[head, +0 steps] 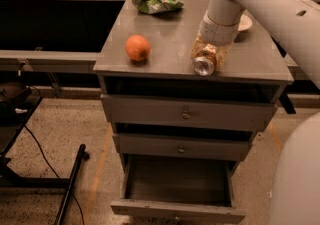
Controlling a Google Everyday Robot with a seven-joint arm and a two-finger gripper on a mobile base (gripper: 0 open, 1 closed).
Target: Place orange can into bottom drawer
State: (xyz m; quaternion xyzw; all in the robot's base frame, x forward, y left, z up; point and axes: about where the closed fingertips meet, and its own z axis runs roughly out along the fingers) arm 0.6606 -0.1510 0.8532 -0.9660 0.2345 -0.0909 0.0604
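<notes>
The orange can (204,64) lies on its side near the front edge of the grey cabinet top (165,29), its silver end facing the camera. My gripper (208,55) has come down over the can from above, one finger pressed against each side of it, and the can still rests on the top. The bottom drawer (177,210) is pulled open below, and its inside shows nothing in it. The arm reaches in from the upper right.
A round orange fruit (137,47) sits on the left of the cabinet top. A green snack bag (155,3) lies at the back and a white dish (244,22) behind the arm. Two shut knobbed drawers (186,115) are above the open one. Black equipment and a cable (30,139) are on the floor at left.
</notes>
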